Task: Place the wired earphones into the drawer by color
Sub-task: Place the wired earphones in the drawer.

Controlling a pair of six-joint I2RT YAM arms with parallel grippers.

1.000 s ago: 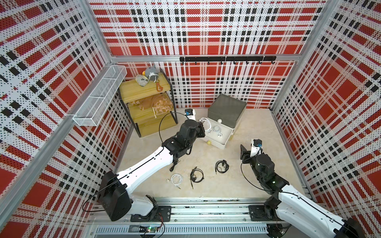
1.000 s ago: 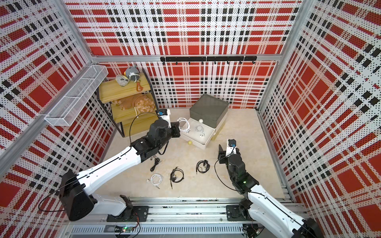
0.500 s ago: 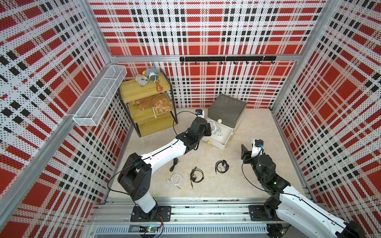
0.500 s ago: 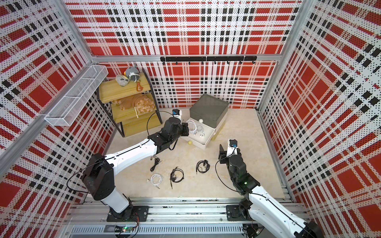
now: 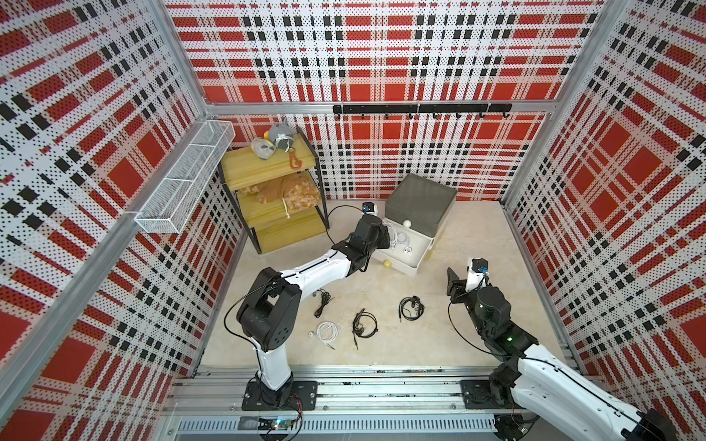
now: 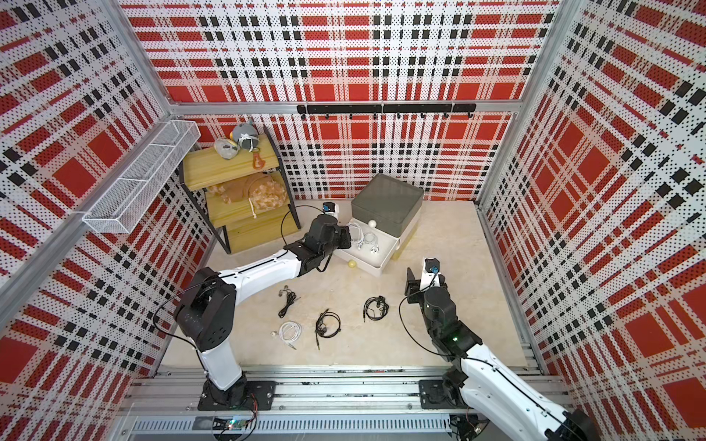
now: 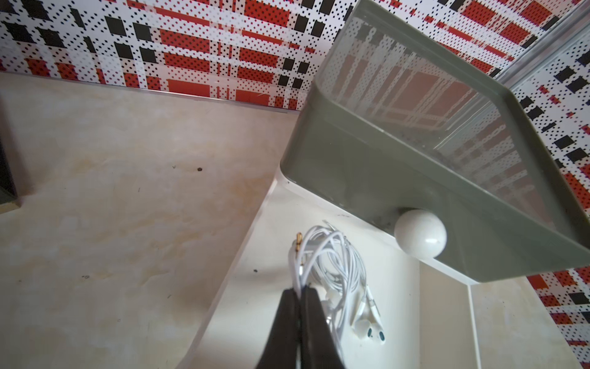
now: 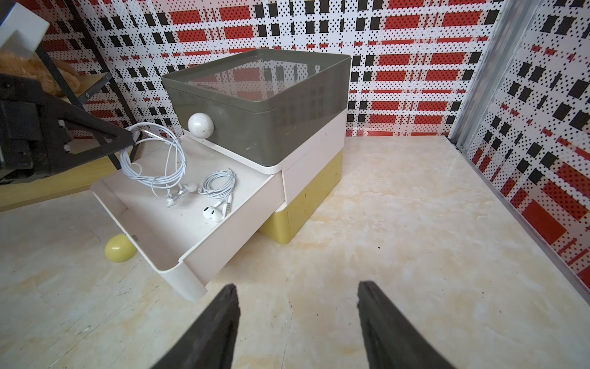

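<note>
The drawer cabinet [image 5: 420,204] stands at the back, its white drawer [image 8: 191,252] pulled out. My left gripper [image 7: 300,289] is shut on a coiled bundle of white wired earphones [image 7: 332,252] and holds it over the drawer's left side. The dangling loops [image 8: 156,153] hang into the drawer. Another white bundle [image 8: 218,185] lies inside it. On the floor lie one white bundle [image 5: 327,330] and three black ones [image 5: 365,324] [image 5: 410,307] [image 5: 323,301]. My right gripper [image 8: 297,306] stands open over bare floor, in front of the cabinet.
A yellow shelf rack [image 5: 275,191] with soft toys stands left of the cabinet, close behind my left arm. A wire basket [image 5: 187,179] hangs on the left wall and a black hook rail [image 5: 420,109] on the back wall. The white drawer's yellow knob [image 5: 387,264] pokes out at its front.
My left arm has moved down and a little to the right, bringing the white earphones lower over the open white drawer. The right arm has barely moved.
</note>
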